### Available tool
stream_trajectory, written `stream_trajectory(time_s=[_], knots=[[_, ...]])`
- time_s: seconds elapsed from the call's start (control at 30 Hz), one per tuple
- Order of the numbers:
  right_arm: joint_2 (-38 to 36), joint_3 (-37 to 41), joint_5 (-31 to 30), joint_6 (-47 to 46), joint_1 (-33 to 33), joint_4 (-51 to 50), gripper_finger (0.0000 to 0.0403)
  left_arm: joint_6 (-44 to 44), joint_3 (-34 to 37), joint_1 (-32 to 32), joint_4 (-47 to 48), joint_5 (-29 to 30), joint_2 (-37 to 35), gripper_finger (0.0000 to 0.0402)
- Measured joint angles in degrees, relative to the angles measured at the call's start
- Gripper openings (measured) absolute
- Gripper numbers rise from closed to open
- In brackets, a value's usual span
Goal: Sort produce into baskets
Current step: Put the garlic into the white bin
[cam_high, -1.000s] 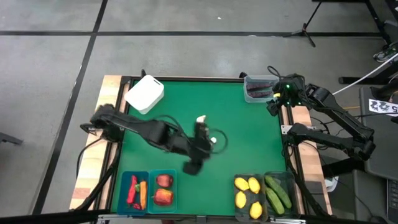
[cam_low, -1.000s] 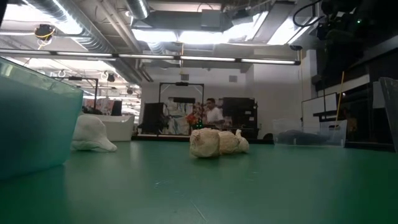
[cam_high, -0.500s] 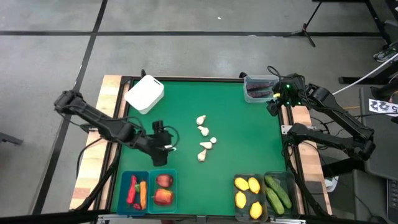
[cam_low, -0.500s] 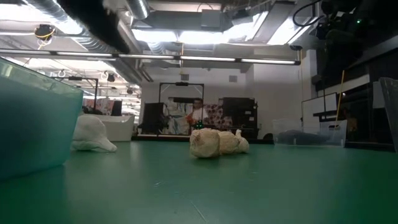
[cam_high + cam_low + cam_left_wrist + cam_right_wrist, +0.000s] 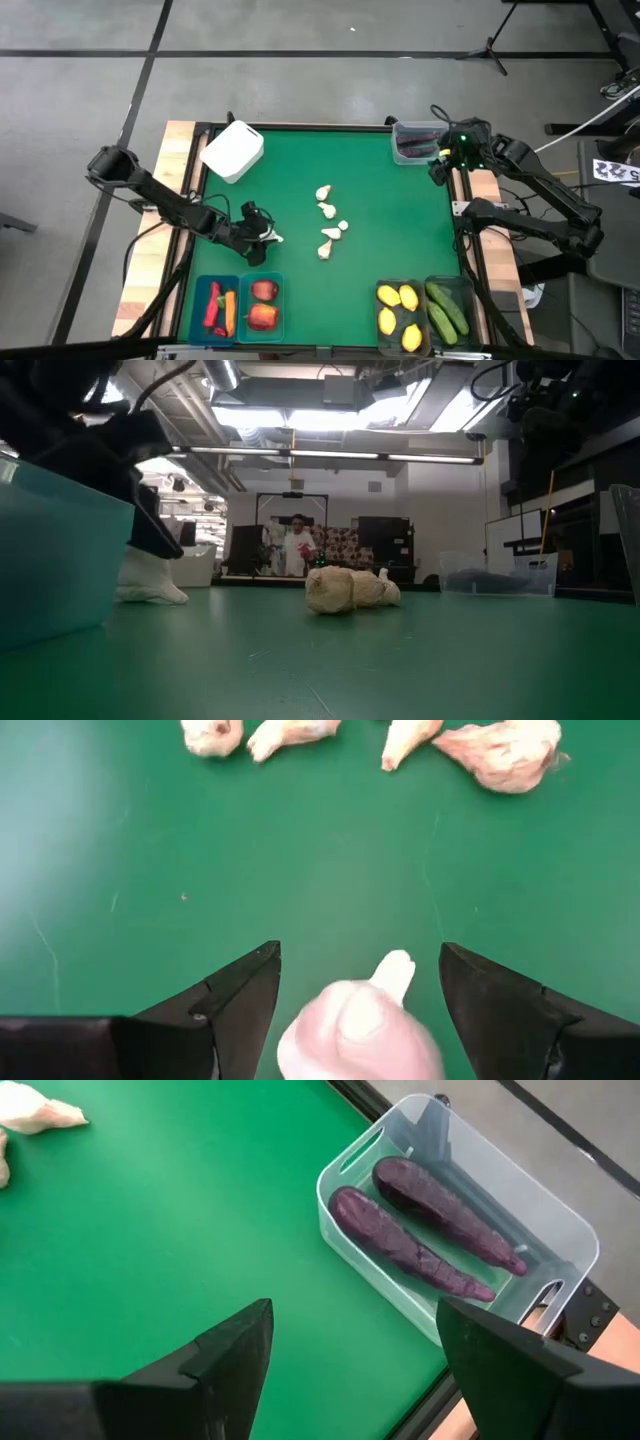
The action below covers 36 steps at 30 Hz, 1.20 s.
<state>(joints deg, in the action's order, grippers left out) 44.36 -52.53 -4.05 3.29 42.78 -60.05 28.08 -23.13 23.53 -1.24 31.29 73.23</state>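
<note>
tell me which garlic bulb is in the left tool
The garlic bulb between the left tool's fingers, off toward the table's left. The other five garlic bulbs lie loose mid-table.

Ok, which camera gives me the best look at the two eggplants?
The right wrist view: both eggplants lie plainly side by side in the clear tub. The high view shows them only as dark shapes, the low view a blur through the tub wall, the left wrist view nothing.

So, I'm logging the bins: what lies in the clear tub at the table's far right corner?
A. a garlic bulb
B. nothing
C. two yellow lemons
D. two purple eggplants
D: the right wrist view shows two dark purple eggplants lying side by side inside the clear tub, with the open right hand beside it.
</note>
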Motion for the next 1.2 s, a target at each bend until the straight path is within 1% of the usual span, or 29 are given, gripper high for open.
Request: stream_trajectory(time_s=[0.1,0.27,0.57,0.7,0.77,0.97,1.03,1.1,1.2], knots=[[0.00,0.00,0.00,0.00,0.00,0.75,0.0282,1.95,2.46,0.15,-3.06,0.08,-0.04,0.0267],[0.00,0.00,0.01,0.01,-0.02,2.04,0.0282,4.73,4.51,0.60,-2.81,-0.03,0.84,0.0267],[0.02,0.00,0.00,0.15,0.00,3.38,0.0282,6.89,5.79,0.70,-5.32,-0.16,5.07,0.0266],[0.02,0.00,0.00,0.17,-0.01,3.38,0.0282,8.06,5.77,0.70,-5.46,-0.16,5.26,0.0266],[0.01,0.00,0.00,0.17,-0.01,3.38,0.0282,8.12,5.77,0.70,-5.71,-0.16,5.25,0.0259],[0.01,0.00,0.00,0.19,0.00,3.36,0.0282,7.58,5.75,0.70,-8.71,0.04,5.25,0.0212],[0.02,0.00,0.00,0.19,-0.01,3.36,0.0282,7.69,5.72,0.70,-9.50,0.22,5.25,0.0203],[0.02,0.01,0.00,0.20,-0.01,3.36,0.0282,8.63,5.72,0.70,-10.77,1.50,5.18,0.0202],[0.02,0.00,0.00,0.20,0.00,3.36,0.0282,9.76,4.49,0.50,-11.39,6.02,4.07,0.0211]])
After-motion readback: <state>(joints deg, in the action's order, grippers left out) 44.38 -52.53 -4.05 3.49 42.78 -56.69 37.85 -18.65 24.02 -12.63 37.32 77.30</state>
